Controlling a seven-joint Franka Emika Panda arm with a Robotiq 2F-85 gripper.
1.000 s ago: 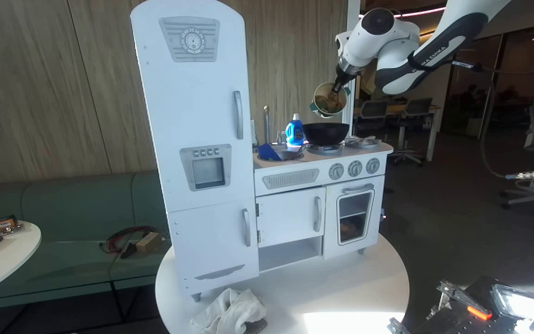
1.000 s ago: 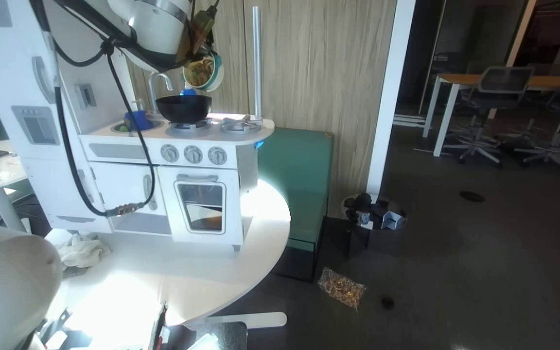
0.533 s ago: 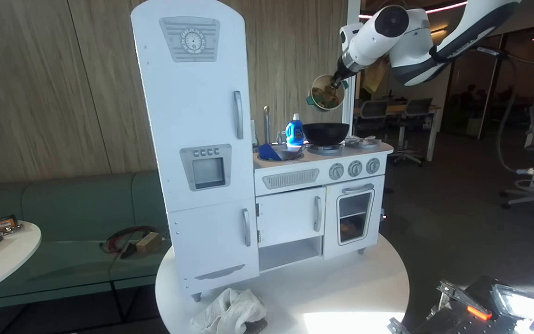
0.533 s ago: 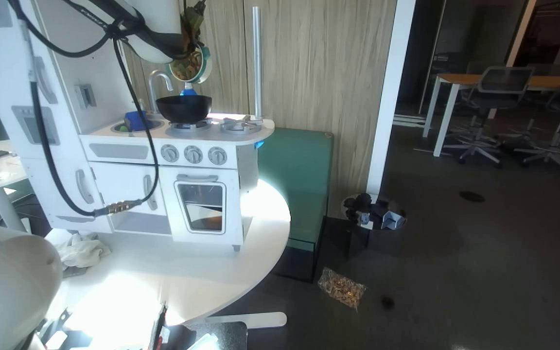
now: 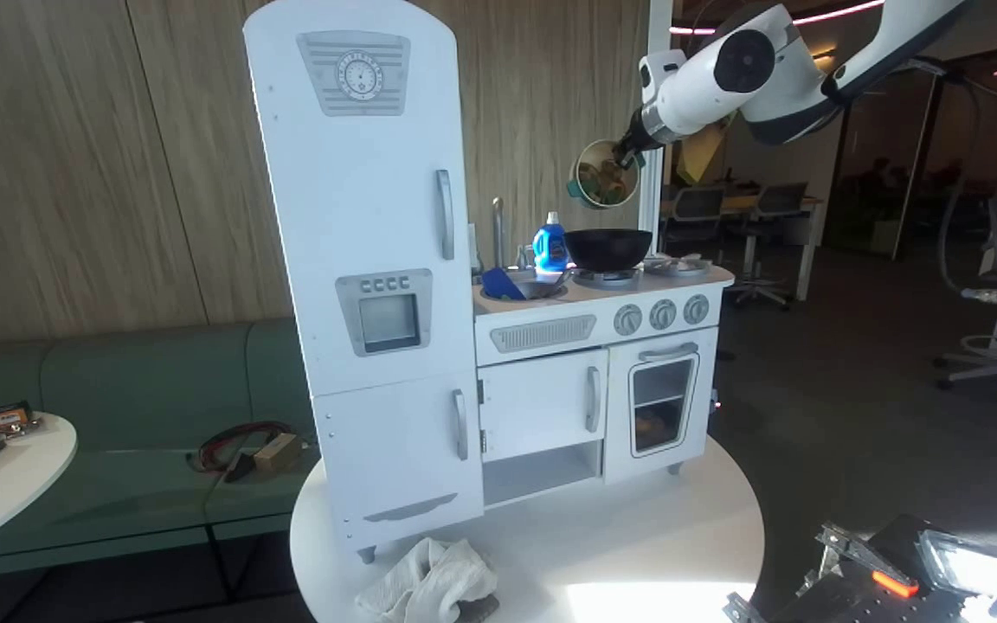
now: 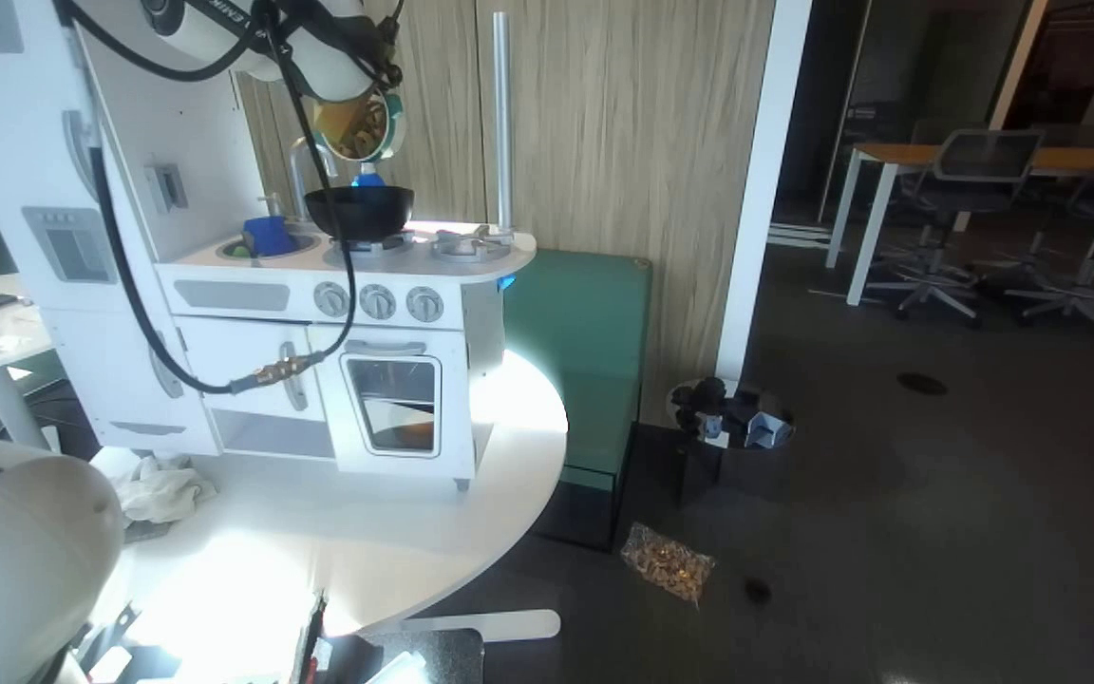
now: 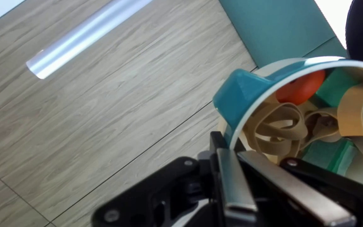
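My gripper [image 7: 228, 143] is shut on the rim of a teal pot [image 7: 239, 93], one finger outside the wall and one inside. Several tan curled strips [image 7: 282, 129], a red-orange piece [image 7: 301, 88] and green pieces [image 7: 332, 154] lie in the pot. In an exterior view the pot [image 5: 607, 206] is tipped on its side, its mouth facing that camera, hanging from the gripper [image 5: 627, 156]. A black pan [image 5: 608, 249] stands below it on a stove burner, apart from it. Cable and arm partly cover the pot [image 6: 396, 123] in an exterior view.
A white toy kitchen [image 5: 377, 216] stands on a round table [image 5: 663, 528]. Near the pan are a blue bottle [image 5: 550, 245], a faucet [image 5: 498, 229] and a sink holding a blue item [image 5: 500, 284]. An upright metal pole [image 6: 501, 123] rises beside the stove. A cable [image 6: 129, 294] hangs from the arm.
The pot, still held, has risen a little and shifted left in both exterior views. The arm's links and hanging cable have swung. The pan has stayed put, and the strips remain in the pot.
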